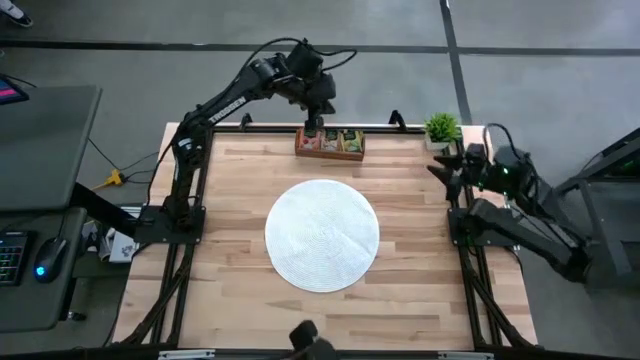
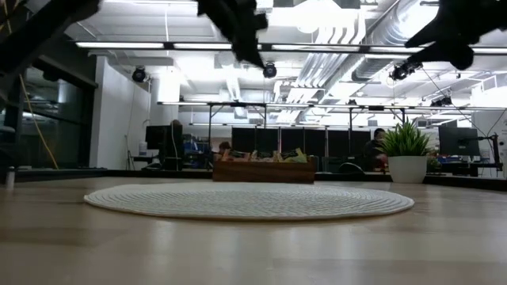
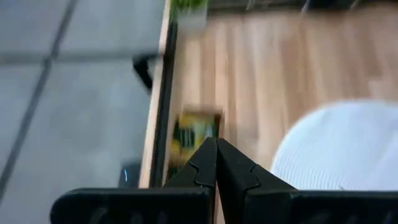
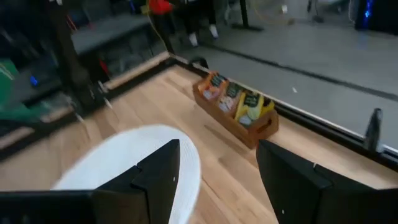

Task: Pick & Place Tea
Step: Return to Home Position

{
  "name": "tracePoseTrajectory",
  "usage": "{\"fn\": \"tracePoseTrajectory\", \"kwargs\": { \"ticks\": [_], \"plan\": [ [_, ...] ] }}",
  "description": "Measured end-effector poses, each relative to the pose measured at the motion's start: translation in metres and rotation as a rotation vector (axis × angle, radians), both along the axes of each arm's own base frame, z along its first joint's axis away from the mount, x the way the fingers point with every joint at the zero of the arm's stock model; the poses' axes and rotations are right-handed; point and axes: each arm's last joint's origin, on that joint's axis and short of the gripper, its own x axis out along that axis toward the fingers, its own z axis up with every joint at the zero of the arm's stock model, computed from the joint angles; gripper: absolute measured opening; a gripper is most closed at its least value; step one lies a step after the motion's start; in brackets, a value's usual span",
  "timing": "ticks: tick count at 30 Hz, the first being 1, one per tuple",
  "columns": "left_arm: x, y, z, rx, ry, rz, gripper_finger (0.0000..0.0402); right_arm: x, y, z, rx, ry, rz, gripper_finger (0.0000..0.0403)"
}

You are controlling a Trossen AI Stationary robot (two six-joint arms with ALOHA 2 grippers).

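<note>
left hand (image 1: pixel 314 122) pinched shut, nothing between fingers, over left end of wooden tray (image 1: pixel 329 154), upper centre of high frame | tea (image 1: pixel 338 141) in tray directly beneath it; tray's long axis left-right | right hand (image 1: pixel 447 168) half open, well apart at right worktop (image 1: pixel 420 250) edge | judgement: lift clear before retreat

This is a robotics laboratory inside a large open office hall. In the low view, the upper part shows a bare ceiling with ducts (image 2: pixel 341 47) and long strip lights (image 2: pixel 158 45), and rows of dark monitors (image 2: pixel 337 141) stand across the middle. In the high view, the floor (image 1: pixel 120 25) is grey concrete. At the left edge a desk (image 1: pixel 45 130) carries a keyboard (image 1: pixel 10 258) and a mouse (image 1: pixel 42 268). The left arm (image 1: pixel 222 100) and the right arm (image 1: pixel 525 225) flank a wooden table (image 1: pixel 420 290).
</note>
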Motion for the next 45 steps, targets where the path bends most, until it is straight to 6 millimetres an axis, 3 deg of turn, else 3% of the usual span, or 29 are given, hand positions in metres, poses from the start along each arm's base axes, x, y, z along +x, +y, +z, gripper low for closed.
{"fn": "tracePoseTrajectory", "kwargs": {
  "ticks": [9, 13, 17, 20, 22, 29, 36, 41, 45],
  "plan": [
    [0.009, -0.056, 0.024, 0.034, -0.104, -0.110, 0.0000, -0.009, 0.010, -0.029, -0.020, -0.259, 0.044, 0.0208],
    [0.016, -0.084, 0.017, 0.021, -0.179, -0.147, 0.0000, -0.004, 0.007, -0.036, -0.037, -0.323, 0.068, 0.0208],
    [0.014, -0.114, -0.010, -0.026, -0.254, -0.137, 0.0000, -0.001, 0.006, -0.039, -0.039, -0.333, 0.094, 0.0208],
    [-0.009, -0.135, -0.036, -0.084, -0.286, -0.073, 0.0000, 0.000, 0.006, -0.043, -0.027, -0.321, 0.129, 0.0208],
    [-0.025, -0.148, -0.048, -0.090, -0.398, -0.008, 0.0000, 0.001, 0.006, -0.043, -0.030, -0.317, 0.156, 0.0208],
    [-0.118, -0.191, -0.103, -0.162, -0.631, 0.183, 0.0000, 0.001, 0.007, -0.043, -0.056, -0.306, 0.197, 0.0208],
    [-0.198, -0.227, -0.136, -0.075, -0.806, 0.324, 0.0000, 0.001, 0.007, -0.040, -0.022, -0.352, 0.180, 0.0208],
    [-0.232, -0.236, -0.156, -0.032, -0.879, 0.367, 0.0000, 0.001, 0.007, -0.039, 0.057, -0.386, 0.157, 0.0208],
    [-0.243, -0.236, -0.176, -0.020, -0.886, 0.342, 0.0000, 0.000, 0.006, -0.039, 0.113, -0.420, 0.136, 0.0208]
  ]
}}
